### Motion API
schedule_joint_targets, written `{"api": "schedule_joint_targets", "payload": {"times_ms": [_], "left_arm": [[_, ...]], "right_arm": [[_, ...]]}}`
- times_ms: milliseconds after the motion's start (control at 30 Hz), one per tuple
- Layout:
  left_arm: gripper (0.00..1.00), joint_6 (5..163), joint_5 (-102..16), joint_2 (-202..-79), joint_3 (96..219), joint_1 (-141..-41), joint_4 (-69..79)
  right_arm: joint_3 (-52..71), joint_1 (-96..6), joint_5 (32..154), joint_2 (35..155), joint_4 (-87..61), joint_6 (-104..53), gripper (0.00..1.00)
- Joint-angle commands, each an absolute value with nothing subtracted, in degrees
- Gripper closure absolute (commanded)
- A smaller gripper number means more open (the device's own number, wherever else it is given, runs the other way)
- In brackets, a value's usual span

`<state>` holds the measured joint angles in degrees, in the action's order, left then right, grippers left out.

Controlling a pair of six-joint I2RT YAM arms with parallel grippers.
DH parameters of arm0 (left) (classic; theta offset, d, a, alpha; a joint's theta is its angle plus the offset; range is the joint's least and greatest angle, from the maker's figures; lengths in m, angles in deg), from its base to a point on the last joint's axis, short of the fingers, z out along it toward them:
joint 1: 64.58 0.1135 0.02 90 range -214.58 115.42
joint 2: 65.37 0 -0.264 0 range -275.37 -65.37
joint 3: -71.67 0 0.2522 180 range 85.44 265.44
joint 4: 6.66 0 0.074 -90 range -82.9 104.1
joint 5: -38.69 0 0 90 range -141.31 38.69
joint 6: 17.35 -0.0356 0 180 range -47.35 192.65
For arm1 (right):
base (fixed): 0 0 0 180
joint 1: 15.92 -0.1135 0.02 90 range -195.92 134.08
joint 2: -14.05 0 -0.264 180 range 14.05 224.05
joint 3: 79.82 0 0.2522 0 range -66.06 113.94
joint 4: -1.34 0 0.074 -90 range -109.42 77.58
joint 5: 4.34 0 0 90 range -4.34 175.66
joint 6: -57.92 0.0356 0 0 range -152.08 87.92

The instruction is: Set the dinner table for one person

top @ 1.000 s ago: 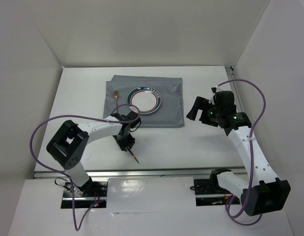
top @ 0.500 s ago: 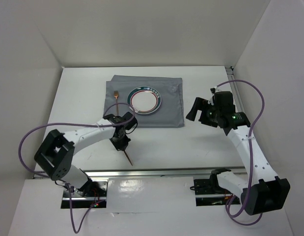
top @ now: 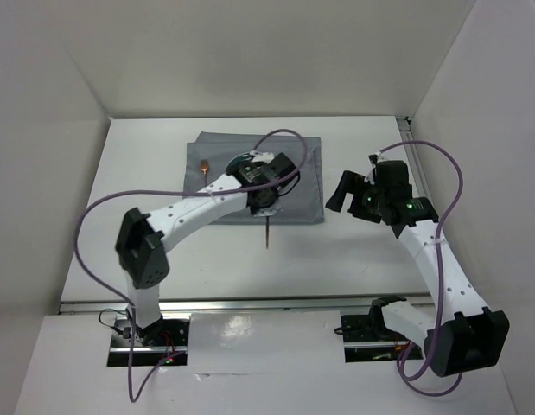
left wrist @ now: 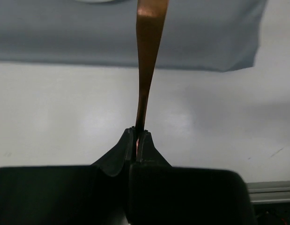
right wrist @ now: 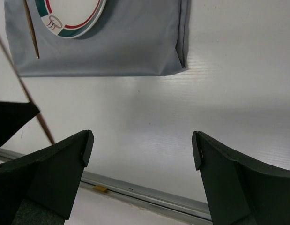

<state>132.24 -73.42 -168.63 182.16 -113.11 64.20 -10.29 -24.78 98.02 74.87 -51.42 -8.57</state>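
the white dinner table point(top: 336, 259) before my arms. a grey cloth point(top: 308, 201) lies flat on its far half.

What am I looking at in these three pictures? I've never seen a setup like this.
Two white robot arms are bolted at the near edge of a large white tabletop. One picture looks down from above; the other two come from a camera on each wrist. A grey rectangular cloth lies on the table, bearing a round white plate with a red and green rim and a thin copper-coloured utensil. The left gripper is shut on the handle of another slim copper-coloured piece of cutlery. The right gripper is open and holds nothing.
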Motion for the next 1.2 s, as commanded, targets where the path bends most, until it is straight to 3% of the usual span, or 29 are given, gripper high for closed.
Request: {"api": "schedule_joint_targets", "payload": {"times_ms": [0,133,200,333,667,900,1167], "left_arm": [[1.0,119.17,-69.17,-177.75,192.89,-113.27,61.68],[1.0,113.26,-67.31,-192.79,215.18,-112.04,66.59],[1.0,111.68,-65.04,-197.81,217.7,-110.11,65.38],[1.0,110.54,-58.18,-201.07,217.19,-107.38,58.01],[1.0,106.84,-54.31,-205.03,220.0,-104.66,51.22],[1.0,113.07,-45.71,-206.26,216.94,-102.2,44.64],[1.0,116.5,-43.67,-208.28,218.33,-101.05,40.59]], "right_arm": [[-10.6,-25.23,96.91,71.54,-49.42,-7.91,0.0],[-11.29,-25.23,94.37,69.25,-50.73,-7.91,0.0],[-11.83,-25.23,92.96,67.76,-50.74,-7.21,0.0],[-13.76,-25.23,92.95,66.0,-50.74,-5.28,0.0],[-15.7,-25.23,92.34,66.7,-50.74,-4.65,0.0],[-16.22,-25.23,92.95,67.75,-49.51,-4.65,0.0],[-15.08,-25.23,90.49,67.75,-51.18,-6.59,0.0]]}}
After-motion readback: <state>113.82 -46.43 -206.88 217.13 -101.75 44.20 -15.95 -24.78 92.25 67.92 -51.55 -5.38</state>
